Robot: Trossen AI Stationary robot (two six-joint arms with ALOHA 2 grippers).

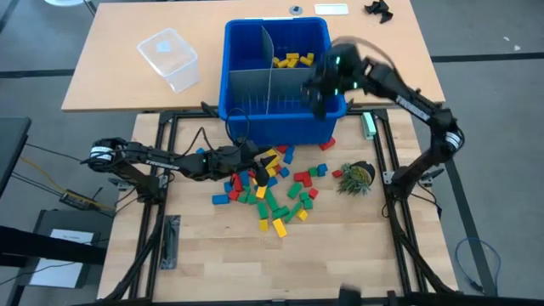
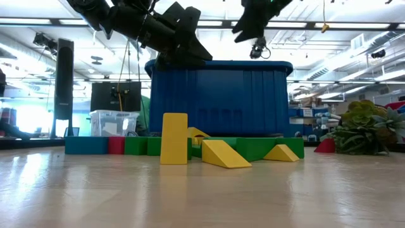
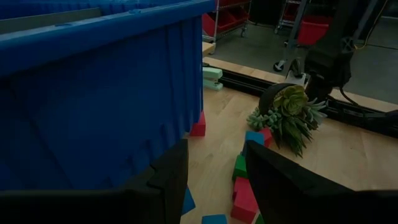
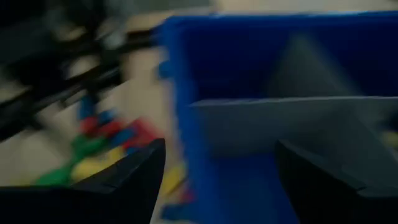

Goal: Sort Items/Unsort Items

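Lower centre of the high view, your blocks [image 1: 272,191] lie scattered, the left gripper [image 1: 255,163] over them, fingers apart and empty, likely lining up a pick. Above, the right gripper [image 1: 319,85] hangs spread over the bin [image 1: 327,127]. Only this view clearly shows yellow blocks [image 1: 293,59] inside.

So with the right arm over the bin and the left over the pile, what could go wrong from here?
The right gripper hangs open above the blue bin's front right compartment, close to the grey divider; dropping lower could clip it. The left gripper hangs clear of the table between the bin wall and the blocks, but a low sweep may scatter them or nudge the potted plant.
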